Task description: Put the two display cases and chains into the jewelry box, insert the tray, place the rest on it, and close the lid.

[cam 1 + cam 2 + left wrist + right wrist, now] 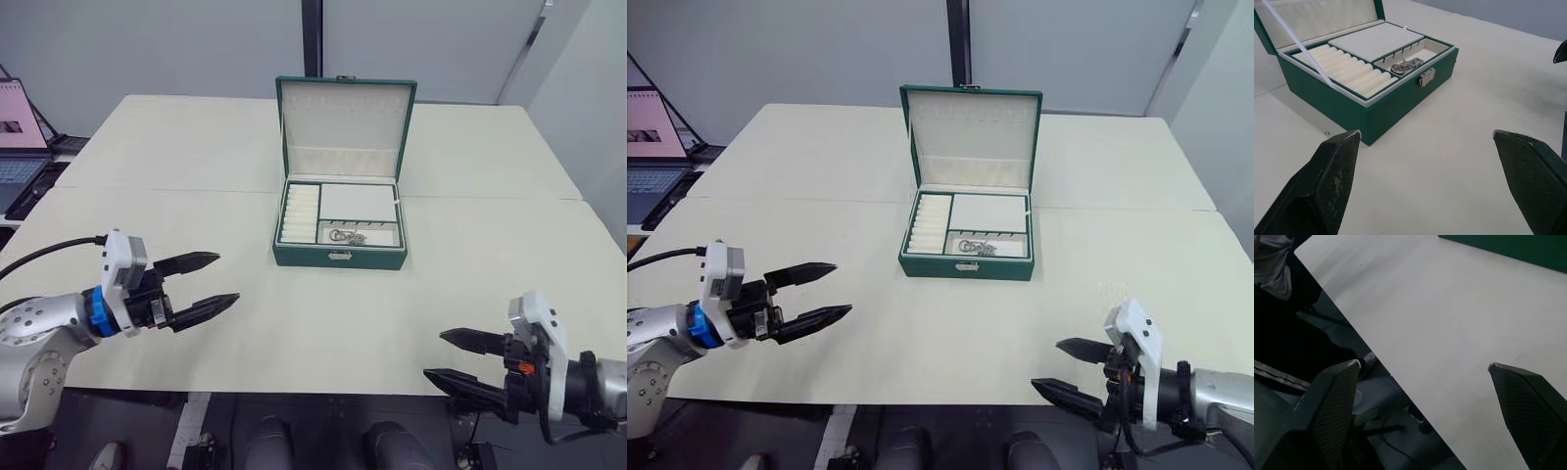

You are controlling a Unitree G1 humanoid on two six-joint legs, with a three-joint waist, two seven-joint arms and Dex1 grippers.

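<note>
An office or lab room: pale tables [196, 147] pushed together, plain grey partition walls [147, 49], a laptop [24, 147] alongside.

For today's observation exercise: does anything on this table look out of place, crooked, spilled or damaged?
Nothing stands out. The jewelry box sits square on the table, lid upright, tray seated level, chains in its front compartment. Both hands, left and right, hover open.

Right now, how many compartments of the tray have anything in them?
1: the front compartment by the clasp, holding silvery chains. In the tray, the ring rolls and the plain back compartment look bare. Anything under the tray is hidden.
</note>
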